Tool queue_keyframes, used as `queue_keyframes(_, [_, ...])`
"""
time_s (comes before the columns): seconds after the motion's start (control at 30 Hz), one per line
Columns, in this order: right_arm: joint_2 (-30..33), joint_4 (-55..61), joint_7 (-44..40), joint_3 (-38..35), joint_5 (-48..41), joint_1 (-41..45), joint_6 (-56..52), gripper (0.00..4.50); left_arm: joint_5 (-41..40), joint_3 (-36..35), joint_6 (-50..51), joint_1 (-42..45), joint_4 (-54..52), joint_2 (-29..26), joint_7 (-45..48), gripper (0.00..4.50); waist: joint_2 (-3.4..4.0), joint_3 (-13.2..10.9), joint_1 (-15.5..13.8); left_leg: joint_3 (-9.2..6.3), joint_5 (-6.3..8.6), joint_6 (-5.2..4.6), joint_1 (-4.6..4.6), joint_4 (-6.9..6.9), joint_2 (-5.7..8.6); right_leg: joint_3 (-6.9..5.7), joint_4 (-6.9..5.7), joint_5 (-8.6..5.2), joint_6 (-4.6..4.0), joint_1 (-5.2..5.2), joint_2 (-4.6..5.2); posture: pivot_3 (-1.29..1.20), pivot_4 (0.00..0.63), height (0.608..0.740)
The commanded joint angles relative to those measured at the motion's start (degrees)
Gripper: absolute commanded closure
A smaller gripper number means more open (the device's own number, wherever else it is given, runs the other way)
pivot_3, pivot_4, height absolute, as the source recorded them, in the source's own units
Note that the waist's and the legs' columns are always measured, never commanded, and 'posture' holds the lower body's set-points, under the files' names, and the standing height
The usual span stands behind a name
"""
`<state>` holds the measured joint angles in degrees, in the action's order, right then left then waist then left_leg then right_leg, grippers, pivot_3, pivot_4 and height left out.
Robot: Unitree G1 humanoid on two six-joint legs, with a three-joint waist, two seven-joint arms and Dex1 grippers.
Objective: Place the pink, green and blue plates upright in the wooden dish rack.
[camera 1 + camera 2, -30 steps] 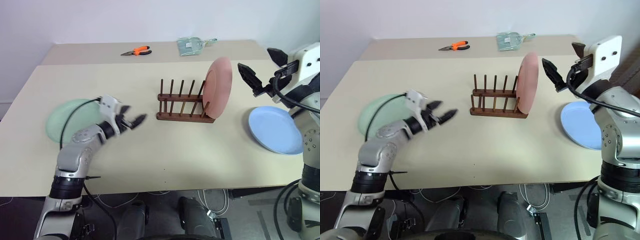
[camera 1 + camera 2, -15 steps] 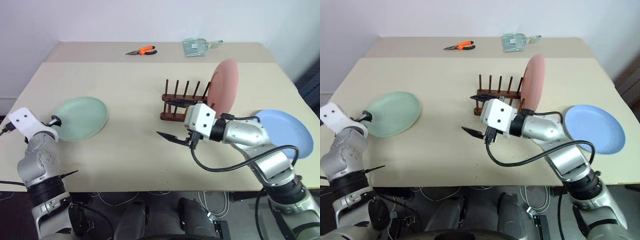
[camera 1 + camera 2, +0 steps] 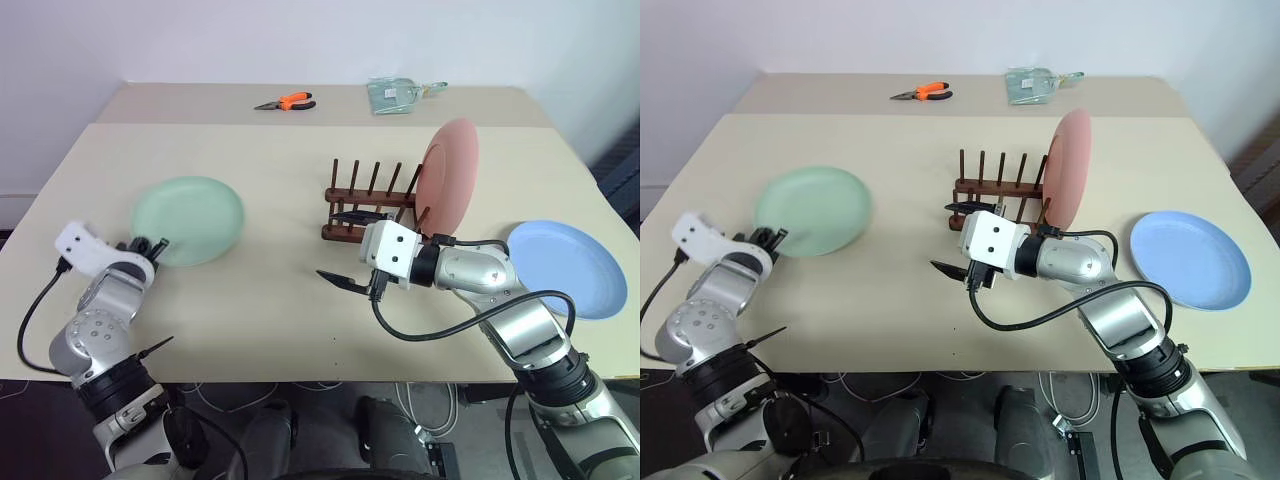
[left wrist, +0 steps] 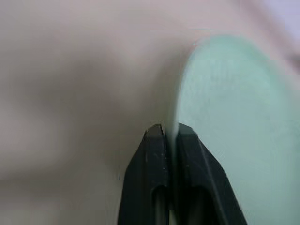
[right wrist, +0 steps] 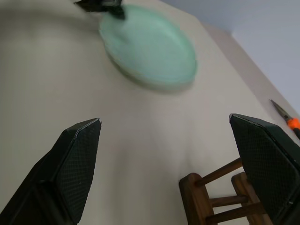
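The left gripper (image 4: 169,133) has just snapped its fingers together on the near rim of the green plate (image 3: 190,218) — a second ago they were spread and hovering beside it. That means the second plate is now in hand and ready to be carried toward the wooden dish rack (image 3: 365,205), which sits well off to that gripper's right.

The right gripper (image 3: 348,250) has swung in from beside the pink plate (image 3: 448,185) and hangs low just in front of the rack, jaws wide apart and holding nothing.

The green plate looks tilted, its face up and its far edge reaching away from the left fingers. The pink plate stands upright on edge in the rack's right end slot — face toward the pegs. The blue plate (image 3: 565,268) lies flat, well right of the right gripper.
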<state>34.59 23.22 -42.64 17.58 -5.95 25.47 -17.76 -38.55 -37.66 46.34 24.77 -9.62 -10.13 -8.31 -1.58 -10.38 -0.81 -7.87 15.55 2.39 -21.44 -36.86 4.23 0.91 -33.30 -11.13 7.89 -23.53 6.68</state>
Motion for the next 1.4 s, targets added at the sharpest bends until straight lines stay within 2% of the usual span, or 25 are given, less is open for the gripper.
queue_keyframes(0.03, [-0.46, 0.59, 2.28, -1.19, 4.51, 2.86, 3.07, 0.0, -1.24, 8.18, -5.78, 4.8, -8.26, -2.15, 8.55, 4.45, -0.04, -0.02, 0.08, 0.0, 0.0, 0.0, -0.02, -0.02, 0.0, 0.0, 0.02, 0.01, -0.01, 0.0, 0.0, 0.0, 0.15, 0.74])
queue_keyframes(0.17, [-1.58, -2.34, 5.73, 0.45, 12.11, 6.73, 7.48, 0.0, -1.39, 14.89, -5.63, 8.4, -11.04, -4.07, 12.18, 4.45, 0.02, -0.01, 0.62, 0.11, 0.01, 0.0, 0.07, 0.05, -0.02, 0.04, 0.05, 0.01, -0.01, 0.0, 0.0, 0.0, 0.15, 0.74])
queue_keyframes(0.33, [-2.94, -12.23, 12.47, 2.96, 24.11, 12.46, 15.8, 0.0, -2.42, 20.11, -3.79, 12.74, -12.36, -3.57, 12.32, 4.45, 0.01, -0.01, 1.35, 0.09, -0.01, 0.01, 0.07, 0.09, -0.04, 0.05, 0.02, 0.02, -0.01, -0.03, -0.03, 0.0, 0.15, 0.74])
queue_keyframes(0.43, [-2.46, -17.03, 13.98, 4.13, 28.34, 13.74, 20.34, 0.86, -3.41, 21.63, -2.87, 13.6, -13.13, -3.12, 12.05, 4.5, 0.01, -0.02, 1.43, 0.09, -0.01, 0.01, 0.05, 0.09, -0.02, 0.06, 0.04, 0.02, -0.01, -0.03, -0.02, 0.0, 0.15, 0.74])
queue_keyframes(0.63, [-2.96, -18.39, 14.76, 2.83, 30.31, 12.77, 23.27, 3.9, -7.09, 19.47, -2.44, 11.65, -13.79, -1.2, 10.48, 4.5, 0.01, -0.03, 1.47, 0.08, -0.02, 0.01, 0.06, 0.1, -0.02, 0.08, 0.05, 0.02, -0.01, -0.04, -0.03, 0.0, 0.15, 0.74])
queue_keyframes(0.67, [-3.05, -18.33, 14.98, 2.55, 30.54, 12.6, 23.66, 4.36, -8.3, 18.45, -2.71, 11.41, -13.58, -0.55, 10.06, 4.15, 0.01, -0.03, 1.45, 0.08, -0.02, 0.01, 0.06, 0.1, -0.03, 0.07, 0.05, 0.02, -0.01, -0.04, -0.04, 0.0, 0.15, 0.74])
queue_keyframes(0.7, [-3.16, -18.28, 15.2, 2.26, 30.8, 12.45, 24.09, 4.5, -9.45, 17.44, -2.97, 11.39, -13.32, 0.11, 9.39, 3.75, 0.01, -0.02, 1.46, 0.07, -0.02, 0.01, 0.06, 0.1, -0.03, 0.07, 0.05, 0.02, -0.01, -0.03, -0.04, 0.0, 0.15, 0.74])
queue_keyframes(0.77, [-3.45, -18.12, 15.83, 1.67, 31.17, 12.4, 25.19, 4.5, -10.56, 15.13, -4.12, 12.39, -11.92, 1.31, 6.61, 2.93, 0.01, -0.03, 1.44, 0.07, -0.02, 0.01, 0.06, 0.1, -0.03, 0.08, 0.05, 0.02, -0.01, -0.02, -0.04, 0.0, 0.15, 0.74])
queue_keyframes(0.87, [-4.42, -17.33, 16.33, 0.15, 29.75, 12.25, 25.49, 4.5, -11.03, 11.8, -7.72, 14.39, -9.96, 1.97, 3.2, 1.36, 0.0, -0.03, 1.39, 0.06, -0.03, 0.04, 0.06, 0.1, -0.02, 0.08, 0.05, 0.02, -0.02, -0.02, -0.04, 0.0, 0.15, 0.74])
queue_keyframes(0.93, [-6.0, -15.1, 15.95, -2.71, 25.43, 11.24, 23.44, 4.5, -10.09, 9.12, -10.69, 14.97, -7.8, 0.33, 2.52, 0.44, 0.0, -0.04, 1.42, 0.05, -0.04, 0.04, 0.06, 0.1, -0.02, 0.08, 0.05, 0.02, -0.02, -0.03, -0.06, 0.0, 0.15, 0.74])
queue_keyframes(1.03, [-10.26, -7.78, 13.37, -9.76, 11.93, 7.92, 14.46, 4.5, -3.38, 11.43, -13.67, 10.69, -5.94, -6.43, 8.08, 0.44, 0.01, -0.03, 1.57, 0.06, -0.04, 0.04, 0.07, 0.17, -0.04, 0.1, 0.06, 0.02, -0.02, -0.04, -0.07, 0.0, 0.15, 0.74])
queue_keyframes(1.17, [-15.69, 2.04, 13.09, -18.57, -7.37, 4.91, -5.01, 4.5, 2.96, 21.35, -15.62, 1.0, -7.07, -13.3, 19.71, 0.44, 0.06, -0.01, 1.32, 0.09, -0.05, 0.05, 0.15, 0.4, -0.04, 0.2, 0.09, 0.02, -0.04, -0.08, -0.09, 0.0, 0.15, 0.74])
queue_keyframes(1.3, [-21.06, 7.18, 20.43, -26.95, -21.07, 4.31, -20.01, 4.5, 4.22, 32.66, -16.5, -9.51, -12.95, -17.18, 33.49, 0.44, 0.07, -0.01, 1.22, 0.02, -0.05, 0.04, 0.11, 0.43, -0.03, 0.19, 0.1, -0.06, -0.27, -0.09, -0.08, 0.0, 0.15, 0.74])
queue_keyframes(1.4, [-23.61, 8.8, 25.76, -30.64, -26.5, 4.27, -26.05, 4.5, 2.94, 36.88, -16.35, -13.79, -16.24, -18.04, 39.7, 0.44, 0.17, -0.05, 1.43, 0.05, -0.05, 0.04, 0.12, 0.56, -0.07, 0.22, 0.1, -0.08, -0.3, -0.17, -0.08, 0.0, 0.15, 0.74])
